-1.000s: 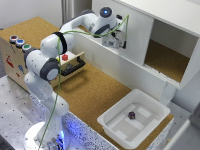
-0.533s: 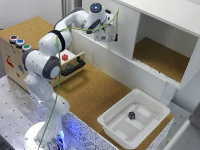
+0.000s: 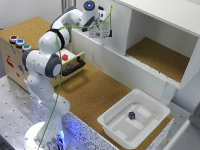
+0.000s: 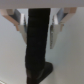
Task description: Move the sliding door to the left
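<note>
The sliding door (image 3: 119, 31) is a plain white upright panel on the front of the white cabinet (image 3: 165, 20). It covers the cabinet's part toward the exterior view's left. The part toward the right stands open and shows a cork floor (image 3: 157, 55). My gripper (image 3: 103, 31) is up against the door's face. The wrist view is blurred. In it, two pale fingers (image 4: 20, 25) stand close on either side of a dark vertical bar (image 4: 39, 40) on the white door (image 4: 70, 55). They look closed on it.
A long low white front board (image 3: 125, 62) runs below the cabinet. A wooden drawer with a black handle (image 3: 75, 65) stands half open at the exterior view's left. A white bin (image 3: 150, 107) holding a small dark object (image 3: 132, 115) sits on the cork table at the front.
The gripper has moved toward the exterior view's left and the sliding door has moved with it. The open part of the cabinet on the right is now wider.
</note>
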Controlling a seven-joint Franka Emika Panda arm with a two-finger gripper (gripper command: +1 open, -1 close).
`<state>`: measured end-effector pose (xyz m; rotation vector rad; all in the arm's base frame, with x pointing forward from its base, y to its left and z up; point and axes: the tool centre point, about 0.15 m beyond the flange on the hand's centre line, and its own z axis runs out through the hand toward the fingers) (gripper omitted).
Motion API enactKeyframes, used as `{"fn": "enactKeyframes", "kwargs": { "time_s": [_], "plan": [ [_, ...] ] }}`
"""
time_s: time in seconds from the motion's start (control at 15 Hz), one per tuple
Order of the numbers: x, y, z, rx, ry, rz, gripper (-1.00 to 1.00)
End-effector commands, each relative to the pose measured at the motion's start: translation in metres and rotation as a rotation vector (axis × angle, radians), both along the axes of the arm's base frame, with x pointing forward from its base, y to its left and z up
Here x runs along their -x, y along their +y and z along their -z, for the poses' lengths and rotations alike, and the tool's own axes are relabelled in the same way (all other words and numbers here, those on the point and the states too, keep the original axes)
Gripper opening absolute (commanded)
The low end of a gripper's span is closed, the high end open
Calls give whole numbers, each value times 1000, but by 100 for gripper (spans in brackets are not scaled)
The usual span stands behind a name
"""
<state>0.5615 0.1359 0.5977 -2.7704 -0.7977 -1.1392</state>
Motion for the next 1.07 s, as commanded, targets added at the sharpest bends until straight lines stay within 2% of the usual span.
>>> {"fn": "enactKeyframes", "kwargs": {
  "time_s": [0.0, 0.2, 0.4, 0.6, 0.8, 1.0],
  "plan": [
    [22, -21, -2, 35, -37, 114, 100],
    [30, -24, -1, 28, -24, 111, 100],
    [36, -28, 2, 31, 16, 94, 100],
    [48, -41, 0, 56, 83, 48, 100],
    [68, -53, 3, 92, 187, -7, 100],
    [85, -51, 22, 144, 276, -19, 100]
  ]
}}
